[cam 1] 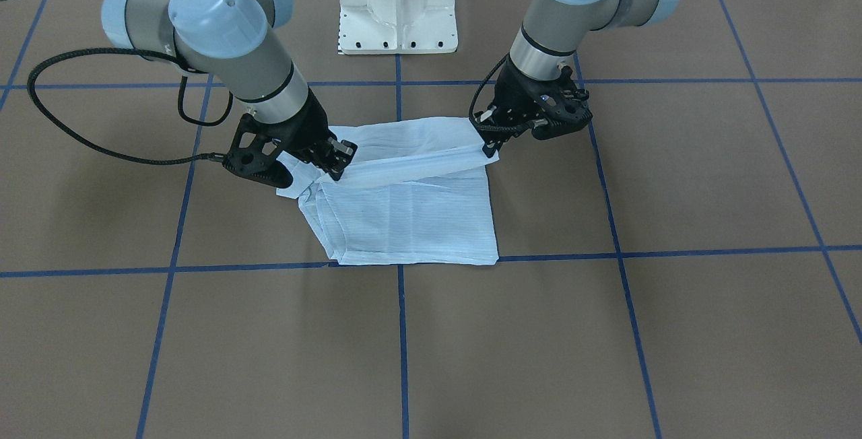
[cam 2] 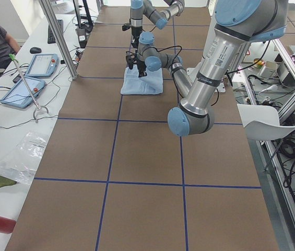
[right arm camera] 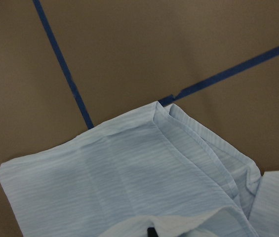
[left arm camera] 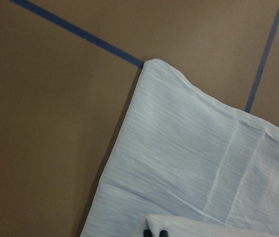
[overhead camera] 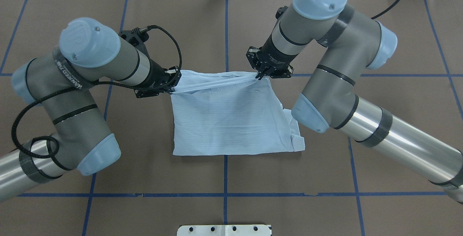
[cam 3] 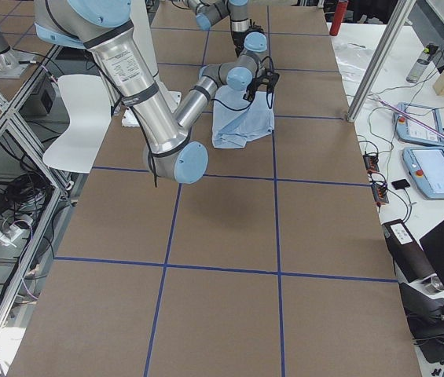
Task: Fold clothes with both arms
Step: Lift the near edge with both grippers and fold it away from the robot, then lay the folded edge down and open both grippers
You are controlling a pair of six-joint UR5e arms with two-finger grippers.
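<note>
Both claws were closed on cloth: my left claw [overhead camera: 174, 85] and my right claw [overhead camera: 261, 76] each pinched one end of a raised edge of the shirt [overhead camera: 228, 123]. The held edge [cam 1: 411, 166] was drawn into a narrow band between them. In the left wrist view much of the shirt showed, with the dark fingertips only at the bottom of the frame, so I judged the grip mainly from the two fixed views. The rest of the shirt lay on the surface [overhead camera: 289, 178] at the middle of the overhead frame. Its lower layer was flat, and in the front-facing frame that layer's bottom border ran along the blue tape line [cam 1: 572, 255]. There the band sat above the middle of the garment, with cloth falling away from it toward the bottom of the frame. The key relation was that the free border on the tape lay from both claws toward the bottom of the front-facing frame. The band's long axis ran across the frame, roughly parallel to the tape, with my right claw's end slightly lower. Neither arm was nearer, since each stood over its own side. I judged the fold partway done. The next move would bring the band down onto that border, both ends travelling evenly so the layers met square.
</note>
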